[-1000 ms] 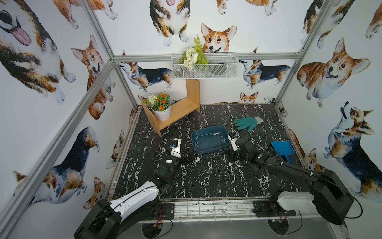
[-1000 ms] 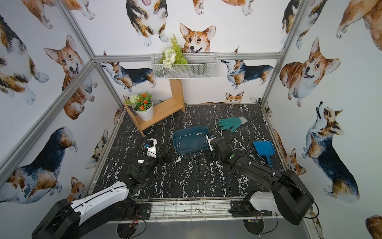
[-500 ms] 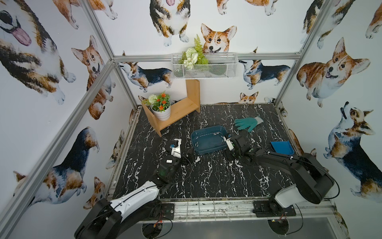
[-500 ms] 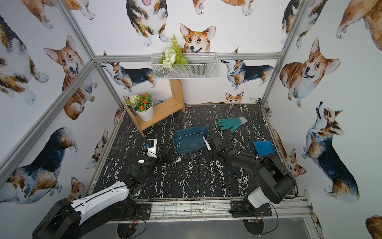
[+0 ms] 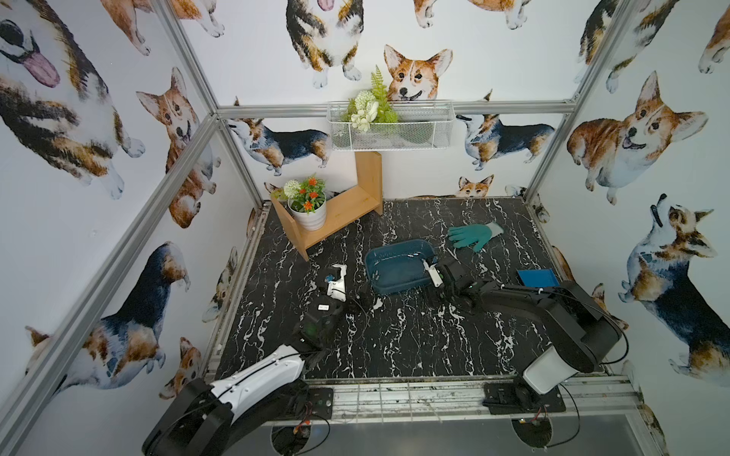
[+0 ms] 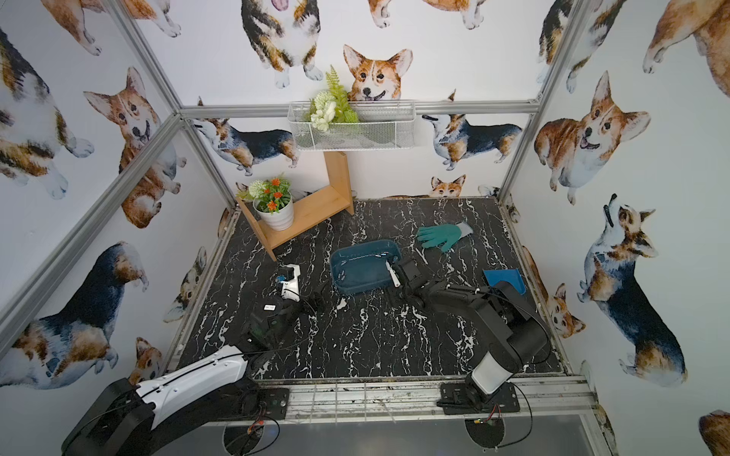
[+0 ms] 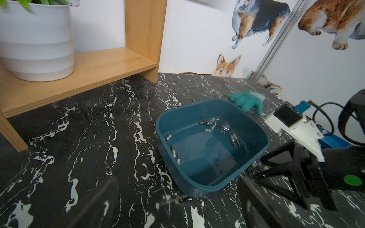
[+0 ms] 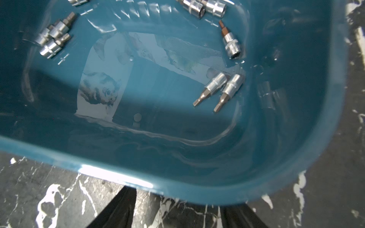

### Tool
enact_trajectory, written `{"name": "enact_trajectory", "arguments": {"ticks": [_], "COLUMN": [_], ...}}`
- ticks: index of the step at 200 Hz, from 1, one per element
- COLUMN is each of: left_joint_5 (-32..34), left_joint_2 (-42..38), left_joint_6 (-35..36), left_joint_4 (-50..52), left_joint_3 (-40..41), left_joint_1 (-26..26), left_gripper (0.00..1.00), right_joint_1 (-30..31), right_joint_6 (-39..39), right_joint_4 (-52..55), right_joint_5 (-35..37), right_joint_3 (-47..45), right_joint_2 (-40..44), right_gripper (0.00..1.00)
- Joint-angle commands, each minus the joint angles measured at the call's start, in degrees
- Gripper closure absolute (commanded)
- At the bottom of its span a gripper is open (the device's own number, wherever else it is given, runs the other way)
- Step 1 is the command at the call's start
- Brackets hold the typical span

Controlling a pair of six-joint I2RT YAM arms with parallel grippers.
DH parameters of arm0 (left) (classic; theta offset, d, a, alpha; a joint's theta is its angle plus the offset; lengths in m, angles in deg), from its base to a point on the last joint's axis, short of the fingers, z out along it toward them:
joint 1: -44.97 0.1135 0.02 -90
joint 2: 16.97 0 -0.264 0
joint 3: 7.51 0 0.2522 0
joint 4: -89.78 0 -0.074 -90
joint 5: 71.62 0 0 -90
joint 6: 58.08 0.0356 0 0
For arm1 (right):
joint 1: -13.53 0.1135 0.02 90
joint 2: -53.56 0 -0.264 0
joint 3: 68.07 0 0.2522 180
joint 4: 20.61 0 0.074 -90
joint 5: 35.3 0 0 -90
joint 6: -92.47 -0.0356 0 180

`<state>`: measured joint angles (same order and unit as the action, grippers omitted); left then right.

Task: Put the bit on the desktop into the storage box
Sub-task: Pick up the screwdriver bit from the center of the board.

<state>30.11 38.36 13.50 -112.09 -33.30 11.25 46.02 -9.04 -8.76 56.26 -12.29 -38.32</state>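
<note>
Now, bit: what looks like a small silver steel screwdriver bit, seen only in the left wrist view. It lies on the black, white-veined marble-patterned desktop, against the outer wall of the dark teal plastic storage box, below its rim.
handling: judged stiff, dense for its size, smooth and round, so likely to roll or slip. It is best pinched across the thicker collar, not the thin tip. The wall beside it leaves little room for one finger.
storage box: one, upright, mid-desktop.
stored bits: at least eight countable inside, in pairs and singles along the walls; the far cluster is too tight to count surely.
right gripper: low at the box's wall, jaws partly apart, no grip showing. The bit lies by its fingertips; whether between them cannot be told, since the rim hides them in the right wrist view.
left gripper: jaws wide and empty, near the box's corner, not touching it.
others: one green glove, one blue dustpan, one wooden shelf, one white flower pot, one white wire basket.
</note>
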Motion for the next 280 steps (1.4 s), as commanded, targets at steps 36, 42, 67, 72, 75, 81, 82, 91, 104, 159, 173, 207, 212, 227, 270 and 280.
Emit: {"name": "enact_trajectory", "arguments": {"ticks": [36,42,67,72,75,81,82,91,104,159,173,207,212,227,270,280], "left_joint_5": [0.0,0.0,0.1,0.1,0.1,0.2,0.2,0.2,0.4,0.7,0.7,0.7,0.6,0.5,0.5,0.6], "left_joint_2": [0.1,0.1,0.1,0.1,0.1,0.1,0.0,0.0,0.0,-0.1,-0.1,0.1,0.0,0.0,0.1,0.1], "left_joint_6": [0.2,0.2,0.3,0.2,0.3,0.3,0.3,0.2,0.3,0.5,0.5,0.5,0.4,0.4,0.4,0.4], "left_joint_4": [-0.7,-0.7,-0.6,-0.6,-0.6,-0.5,-0.5,-0.5,-0.4,-0.1,-0.1,-0.2,-0.1,-0.1,0.0,0.1], "left_joint_3": [-0.7,-0.6,-0.6,-0.7,-0.8,-0.7,-0.7,-0.8,-0.7,-0.9,-0.9,-0.9,-0.9,-0.9,-0.9,-1.0], "left_joint_1": [0.1,0.1,0.1,0.1,0.1,0.1,0.1,0.1,0.1,0.1,0.1,0.1,0.1,0.1,0.1,0.1], "left_gripper": [0.0,0.0,0.0,0.0,0.0,0.0,0.0,0.0,0.0,0.0,0.0,0.0,0.0,0.0,0.0,0.0], "right_joint_1": [-0.2,-0.2,-0.2,-0.2,-0.2,-0.2,-0.2,-0.2,-0.2,-0.2,-0.2,-0.2,-0.2,-0.2,-0.2,-0.1], "right_joint_6": [-0.6,-0.6,-0.5,-0.5,-0.4,-0.4,-0.4,-0.2,0.0,-0.4,-0.9,-2.0,-2.0,-2.0,-2.2,-2.2], "right_joint_4": [-5.3,-5.7,-7.0,-7.2,-7.3,-7.5,-7.5,-7.7,-7.8,-5.9,-5.0,-3.1,-2.7,-2.3,-1.5,-1.3], "right_joint_5": [0.0,-0.1,-0.9,-0.9,-1.0,-1.2,-1.2,-1.5,-2.1,-5.9,-6.5,-6.4,-6.4,-6.6,-6.8,-7.0], "right_joint_3": [0.4,0.5,0.8,0.8,0.8,0.9,0.9,1.0,1.3,1.1,0.2,-2.2,-2.6,-3.4,-3.9,-3.6], "right_joint_2": [-2.3,-2.5,-3.5,-3.7,-3.7,-4.0,-4.0,-4.3,-4.9,-4.7,-4.0,-1.1,-0.6,0.7,1.4,1.0], "right_gripper": [0.3,0.29,0.3,0.3,0.3,0.3,0.3,0.3,0.3,0.32,0.33,0.34,0.34,0.35,0.47,0.5]}}
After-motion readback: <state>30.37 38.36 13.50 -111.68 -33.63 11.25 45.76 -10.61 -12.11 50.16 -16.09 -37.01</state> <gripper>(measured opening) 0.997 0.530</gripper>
